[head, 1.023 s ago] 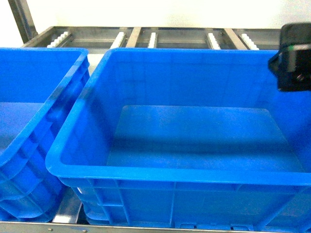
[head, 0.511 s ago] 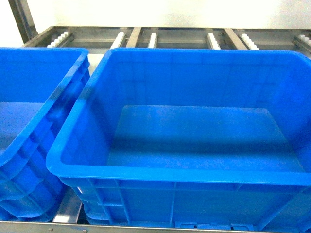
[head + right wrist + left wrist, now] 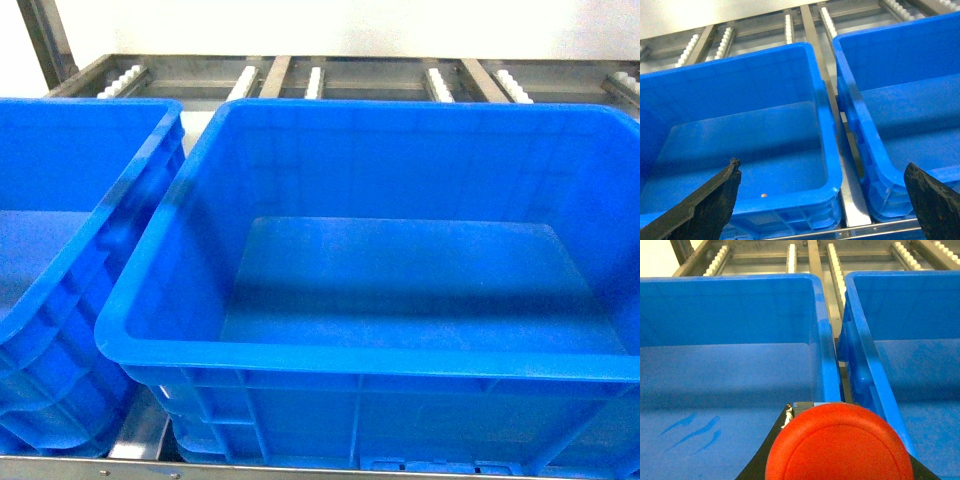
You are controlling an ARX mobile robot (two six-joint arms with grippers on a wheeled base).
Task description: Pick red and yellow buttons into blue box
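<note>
Head view: your blue box (image 3: 400, 300) filled the centre and right of the frame, a second blue crate (image 3: 70, 250) just beside it at left, both on a metal roller rack (image 3: 300, 75); neither arm appeared here. Left wrist view: your left claw (image 3: 839, 450) was clamped on the red button (image 3: 839, 442) at bottom centre, above the crates' neighbouring rims. Right wrist view: your right claw (image 3: 825, 200) stood wide apart, holding nothing, its fingers (image 3: 705, 205) at the lower corners.
</note>
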